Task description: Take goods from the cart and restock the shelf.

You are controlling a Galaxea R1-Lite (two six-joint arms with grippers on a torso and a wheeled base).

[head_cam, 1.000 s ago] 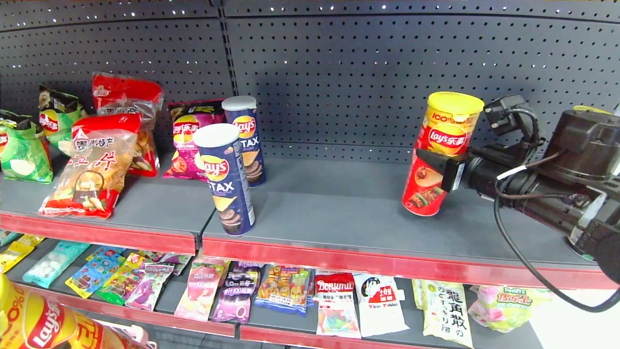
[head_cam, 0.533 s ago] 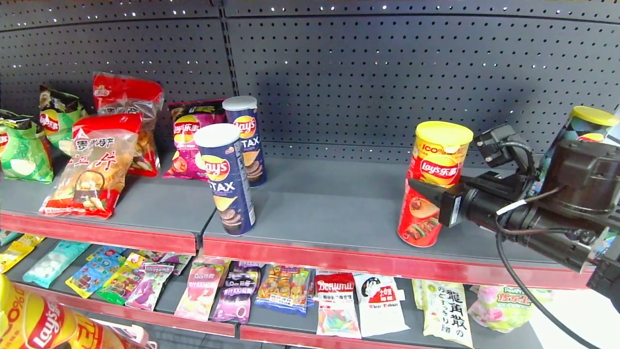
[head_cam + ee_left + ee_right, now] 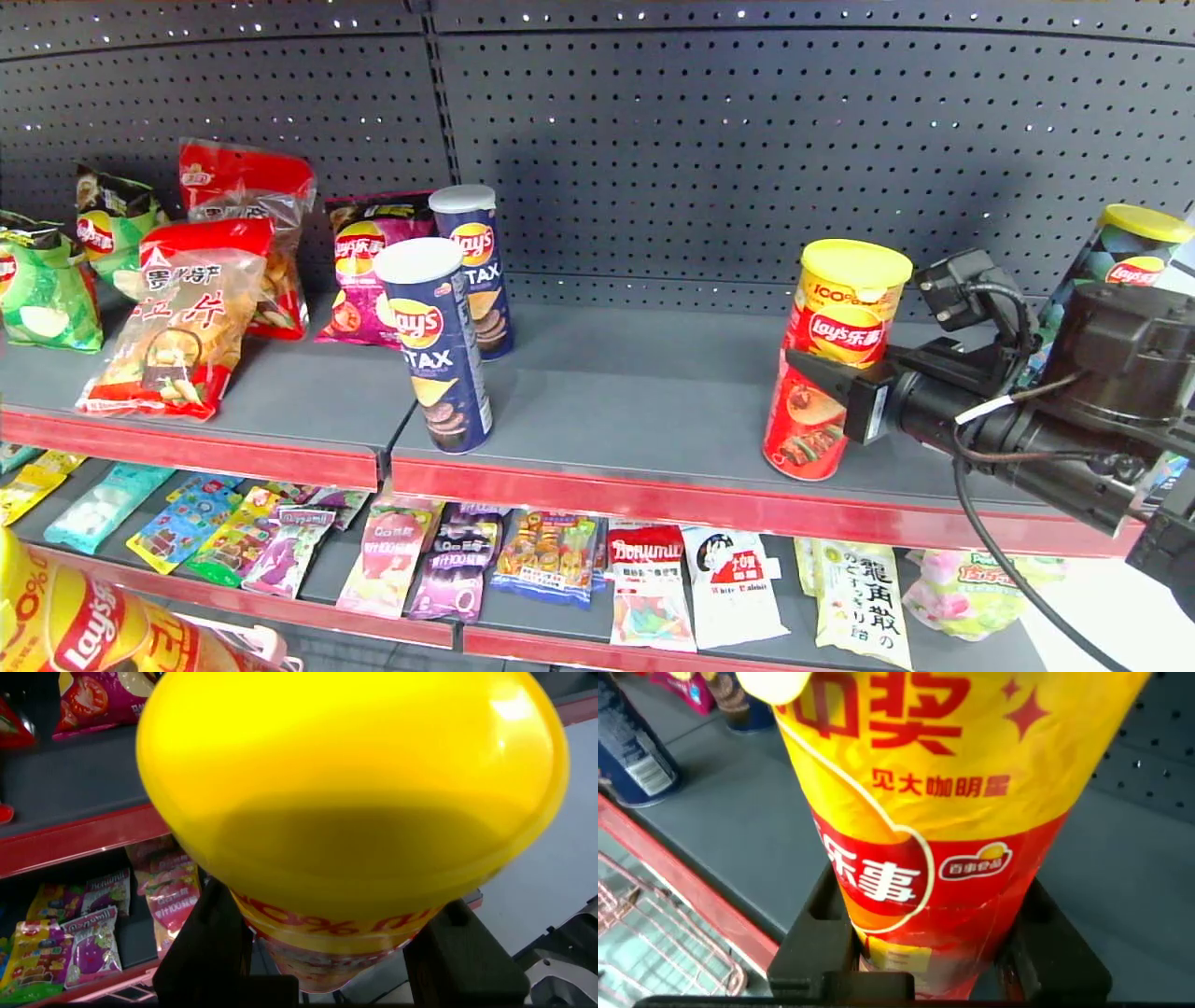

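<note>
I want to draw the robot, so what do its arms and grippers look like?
The right arm is black, built from round tube-like parts, with black cables looping around it and a small white tag. The right gripper and left gripper have flat black fingers.

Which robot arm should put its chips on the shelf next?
Right, probably. The right gripper holds the red-and-yellow can upright, its base down at the shelf board near the front edge. The left gripper holds another yellow-lidded can lower down, off that shelf.
</note>
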